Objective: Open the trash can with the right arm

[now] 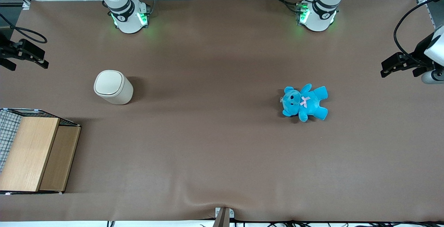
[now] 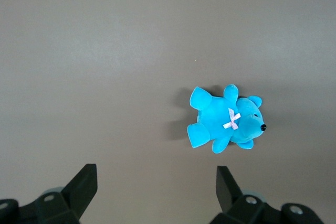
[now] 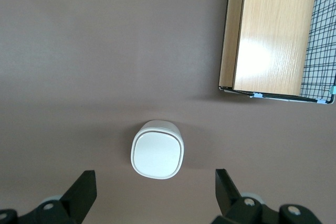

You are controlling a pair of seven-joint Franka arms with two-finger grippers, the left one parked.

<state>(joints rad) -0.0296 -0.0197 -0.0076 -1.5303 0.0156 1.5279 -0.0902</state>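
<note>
The trash can (image 1: 113,87) is a small cream-white bin that stands upright on the brown table, with its rounded-square flip lid shut. It also shows from above in the right wrist view (image 3: 157,149). The right arm's black gripper (image 1: 27,57) hangs high above the table at the working arm's end, well apart from the can. In the right wrist view the gripper (image 3: 155,182) is open wide and empty. The can lies far below, between the lines of the two fingers (image 3: 84,187), and nothing touches it.
A wooden-topped wire crate (image 1: 34,154) stands nearer to the front camera than the can, at the working arm's end; it also shows in the right wrist view (image 3: 273,35). A blue teddy (image 1: 305,102) lies toward the parked arm's end of the table.
</note>
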